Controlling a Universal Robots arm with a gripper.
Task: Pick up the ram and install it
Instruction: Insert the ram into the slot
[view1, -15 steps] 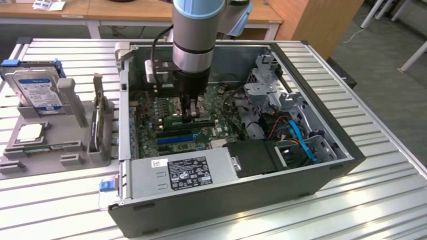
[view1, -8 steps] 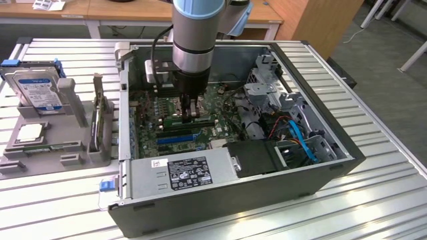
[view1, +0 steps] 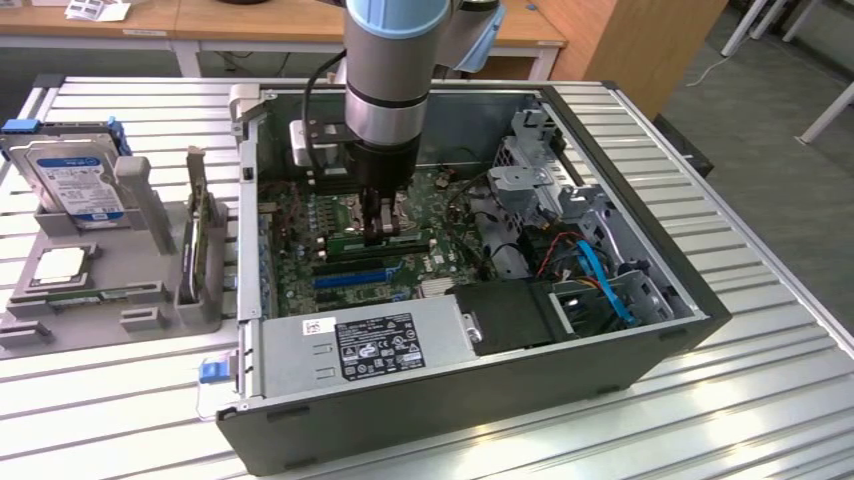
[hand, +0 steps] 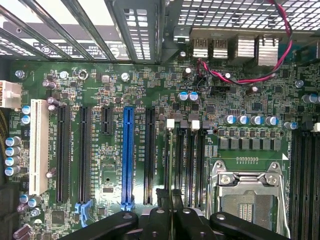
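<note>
Ram (view1: 378, 241) – a thin green board stick – stands on edge low inside the case (view1: 467, 410), over the black memory slots (hand: 192, 160) of the green motherboard (hand: 100, 80). The gripper (view1: 387, 228) reaches straight down onto it, its dark fingers (hand: 162, 200) drawn close together and pinching the stick's upper edge. Just beside lies the long blue plastic slot (hand: 128, 150), and the steel-framed processor socket (hand: 247, 195) sits near it. Outside the black metal case, a grey moulded tray (view1: 147, 215) holds a hard drive (view1: 74, 185) on the ribbed aluminium table (view1: 747, 400).
</note>
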